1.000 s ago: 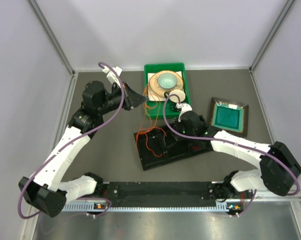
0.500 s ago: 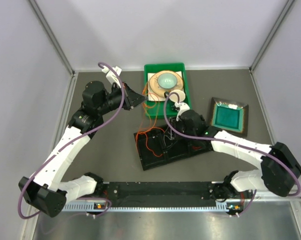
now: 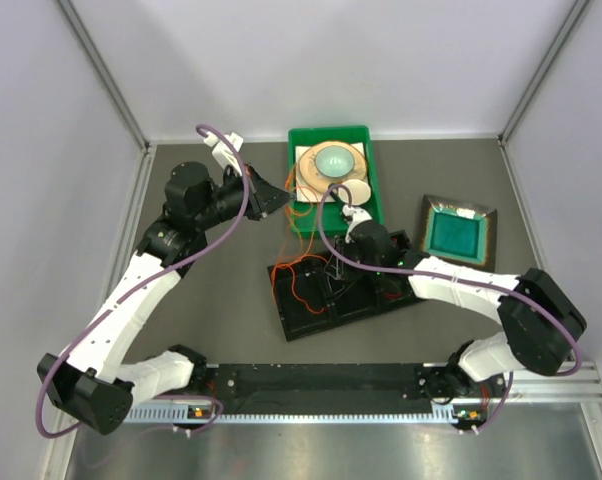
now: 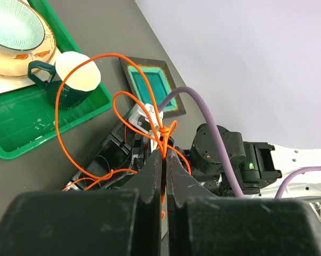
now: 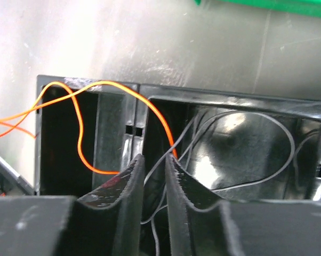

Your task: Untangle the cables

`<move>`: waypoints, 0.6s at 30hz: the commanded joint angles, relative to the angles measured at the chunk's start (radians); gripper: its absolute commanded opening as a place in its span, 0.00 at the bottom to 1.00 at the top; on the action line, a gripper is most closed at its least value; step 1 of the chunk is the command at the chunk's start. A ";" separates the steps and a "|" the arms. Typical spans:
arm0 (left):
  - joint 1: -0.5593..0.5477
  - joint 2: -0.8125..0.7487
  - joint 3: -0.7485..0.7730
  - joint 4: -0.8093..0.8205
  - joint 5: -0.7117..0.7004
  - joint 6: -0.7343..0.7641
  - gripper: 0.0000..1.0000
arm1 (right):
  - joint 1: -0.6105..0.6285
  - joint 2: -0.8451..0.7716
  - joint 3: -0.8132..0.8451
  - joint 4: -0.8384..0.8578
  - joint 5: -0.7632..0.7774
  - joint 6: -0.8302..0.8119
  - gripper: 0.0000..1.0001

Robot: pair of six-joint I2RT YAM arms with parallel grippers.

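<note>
Orange cable (image 4: 58,96) is what your left hand (image 4: 163,160) holds. Its fingers are pressed together on the strand, with a small knot (image 4: 163,130) just beyond the tips. Wide loops fan out past the knot, and in the wrist view one of them crosses in front of the cup (image 4: 70,85) in the green tray (image 4: 22,138), off to that hand's left. Below and ahead of the hand, the same cable trails into the black tray (image 3: 311,322) on the bench.

Your right hand (image 5: 152,162) hangs above that tray, its fingers only narrowly apart and clamped on nothing. A grey cable (image 5: 288,133) curls through the compartment ahead of it and runs back between the fingers. An orange strand (image 5: 79,133) drops in from the left, crosses the divider and disappears behind the right fingertip.

Here is what could go wrong:
- If you pull away with the left hand, the knot will probably cinch tighter instead of opening.
- A loop could hook the cup or the green tray's rim and tip it.
- If you close the right hand now, you may pinch orange and grey together.
- A lift could then drag the light black tray along, since the strands lie over its dividers.
</note>
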 commanded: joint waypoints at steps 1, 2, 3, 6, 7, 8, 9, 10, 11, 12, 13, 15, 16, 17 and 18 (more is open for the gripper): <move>0.001 -0.017 0.014 0.030 0.004 0.011 0.00 | 0.012 0.011 0.005 0.006 0.051 -0.024 0.18; -0.001 -0.017 0.017 0.031 0.004 0.011 0.00 | 0.012 0.008 -0.004 0.006 0.051 -0.022 0.16; -0.001 -0.015 0.019 0.028 0.004 0.016 0.00 | 0.012 0.002 -0.008 0.006 0.051 -0.022 0.12; -0.001 -0.014 0.017 0.026 0.001 0.017 0.00 | 0.012 -0.035 -0.039 0.016 0.080 -0.016 0.05; -0.001 -0.015 0.017 0.028 0.000 0.017 0.00 | 0.012 -0.036 -0.041 0.009 0.083 -0.024 0.02; 0.001 -0.012 0.014 0.031 0.000 0.017 0.00 | 0.012 -0.035 -0.033 0.006 0.089 -0.029 0.00; -0.001 -0.012 0.014 0.031 0.000 0.016 0.00 | 0.014 -0.024 -0.030 0.006 0.097 -0.033 0.00; -0.001 -0.009 0.014 0.033 0.000 0.016 0.00 | 0.012 -0.017 -0.027 -0.026 0.103 -0.041 0.00; -0.001 -0.007 0.016 0.034 0.000 0.014 0.00 | 0.012 -0.007 -0.024 -0.034 0.111 -0.055 0.00; -0.001 -0.007 0.017 0.036 0.000 0.016 0.00 | 0.012 0.002 -0.022 -0.042 0.130 -0.061 0.00; -0.001 -0.007 0.016 0.034 0.000 0.016 0.00 | 0.012 0.020 -0.022 -0.053 0.143 -0.070 0.00; -0.001 -0.006 0.020 0.028 -0.003 0.019 0.00 | 0.012 0.034 -0.022 -0.067 0.167 -0.079 0.00; -0.001 -0.007 0.022 0.026 -0.006 0.019 0.00 | 0.012 0.040 -0.027 -0.065 0.171 -0.084 0.00; -0.001 -0.007 0.024 0.026 -0.009 0.019 0.00 | 0.012 0.042 -0.027 -0.060 0.174 -0.085 0.00; -0.001 -0.009 0.024 0.026 -0.013 0.017 0.00 | 0.012 0.042 -0.027 -0.057 0.177 -0.085 0.00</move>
